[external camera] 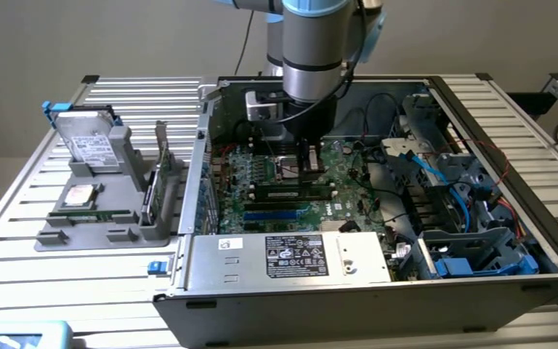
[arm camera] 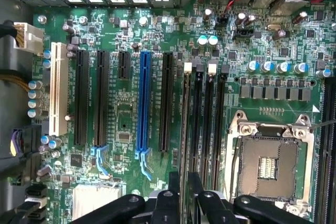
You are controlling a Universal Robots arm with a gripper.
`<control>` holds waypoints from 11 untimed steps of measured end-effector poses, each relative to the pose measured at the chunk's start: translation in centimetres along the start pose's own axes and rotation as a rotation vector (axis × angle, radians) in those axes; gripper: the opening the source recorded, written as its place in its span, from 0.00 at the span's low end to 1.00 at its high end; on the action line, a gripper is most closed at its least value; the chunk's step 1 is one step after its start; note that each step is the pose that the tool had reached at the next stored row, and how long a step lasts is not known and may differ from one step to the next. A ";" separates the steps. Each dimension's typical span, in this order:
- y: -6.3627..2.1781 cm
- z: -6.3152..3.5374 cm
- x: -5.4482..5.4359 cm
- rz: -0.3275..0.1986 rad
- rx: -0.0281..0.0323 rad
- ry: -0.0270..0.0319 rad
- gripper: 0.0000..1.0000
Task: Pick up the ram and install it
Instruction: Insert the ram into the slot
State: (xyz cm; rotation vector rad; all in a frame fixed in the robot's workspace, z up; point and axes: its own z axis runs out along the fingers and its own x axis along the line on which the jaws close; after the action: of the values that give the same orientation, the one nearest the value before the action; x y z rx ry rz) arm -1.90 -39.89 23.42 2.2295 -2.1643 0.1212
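While the arm reaches down into the open computer case (external camera: 357, 309) on the bench (external camera: 27, 251), the gripper (external camera: 308, 169) (arm camera: 183, 179) hangs directly over the ram (external camera: 293, 193) (arm camera: 185, 124). The stick sits in a memory slot near the middle of the motherboard (external camera: 362, 171). The fingers (arm camera: 172, 188) stand slightly apart on either side of its top edge, released rather than clamped.

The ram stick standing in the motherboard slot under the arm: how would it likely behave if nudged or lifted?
The ram looks thin and flat, so probably stiff and light. It stands on its long edge in the motherboard slot, so a sideways push would likely strain it rather than slide it.
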 end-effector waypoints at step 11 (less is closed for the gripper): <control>-1.21 -1.43 0.3 -0.001 -0.0082 -0.0004 0.22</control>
State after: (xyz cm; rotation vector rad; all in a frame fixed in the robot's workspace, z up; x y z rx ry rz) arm -0.73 -40.02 24.90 2.2261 -2.1603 0.1117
